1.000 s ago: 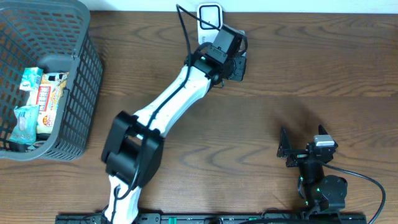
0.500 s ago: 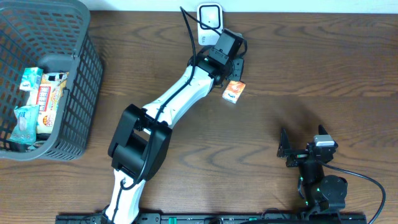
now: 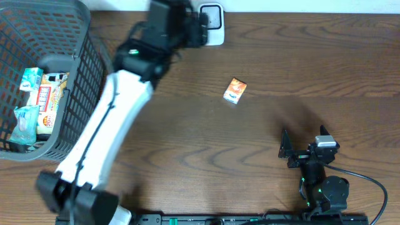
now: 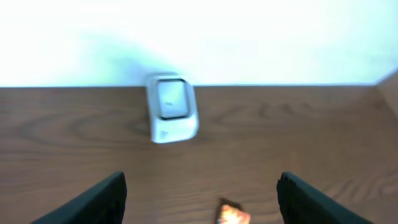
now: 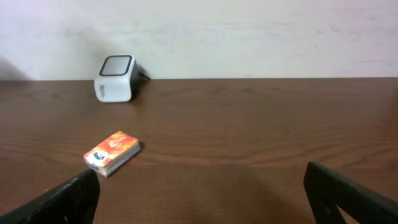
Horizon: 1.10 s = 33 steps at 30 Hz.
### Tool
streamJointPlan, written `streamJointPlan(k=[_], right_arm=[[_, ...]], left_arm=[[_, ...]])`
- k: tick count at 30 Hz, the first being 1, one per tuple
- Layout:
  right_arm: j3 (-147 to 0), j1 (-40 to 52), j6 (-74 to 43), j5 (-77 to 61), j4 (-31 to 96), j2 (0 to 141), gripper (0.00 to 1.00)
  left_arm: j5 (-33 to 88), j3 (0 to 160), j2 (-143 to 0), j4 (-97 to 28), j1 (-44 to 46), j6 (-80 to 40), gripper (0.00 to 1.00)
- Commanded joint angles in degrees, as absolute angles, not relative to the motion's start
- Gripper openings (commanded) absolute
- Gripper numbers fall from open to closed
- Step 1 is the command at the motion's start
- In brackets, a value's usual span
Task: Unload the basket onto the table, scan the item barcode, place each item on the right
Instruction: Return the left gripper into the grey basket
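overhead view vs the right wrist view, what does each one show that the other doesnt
Only the overhead shows the basket of packets and the left arm. Only the right wrist view shows the pale wall rising behind the table. Both show the scanner, the small orange box lying apart from it, and the open right tool.

White left arm (image 3: 111,122), black joints; black left claw (image 4: 200,182).

Left arm (image 3: 119,106): blurred overhead.
Orange box (image 4: 231,216): cut by bottom edge of left wrist view, blurred.
Basket (image 3: 87,69): cropped at overhead's left edge.
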<state>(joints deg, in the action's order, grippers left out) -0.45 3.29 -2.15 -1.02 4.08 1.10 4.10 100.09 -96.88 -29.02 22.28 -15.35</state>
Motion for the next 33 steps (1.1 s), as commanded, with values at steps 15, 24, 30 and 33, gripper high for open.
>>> streamJointPlan(k=[15, 24, 30, 33], right_arm=[[-0.3, 2.94, -2.09, -0.56, 4.29, 1.04, 0.99], [-0.3, 2.94, -2.09, -0.56, 4.29, 1.04, 0.99], [-0.3, 2.94, -2.09, -0.56, 4.29, 1.04, 0.99], [-0.3, 2.94, -2.09, -0.56, 4.29, 1.04, 0.99]], left_arm=[[3.36, 100.64, -86.5, -40.29, -8.8, -8.78, 0.79], [3.33, 100.53, -87.02, -44.77, -23.92, -8.78, 0.79], [3.38, 96.57, -90.61, -48.38, -31.42, -6.61, 0.79], [3.42, 93.56, -93.82, -48.58, -33.19, -2.92, 0.79]])
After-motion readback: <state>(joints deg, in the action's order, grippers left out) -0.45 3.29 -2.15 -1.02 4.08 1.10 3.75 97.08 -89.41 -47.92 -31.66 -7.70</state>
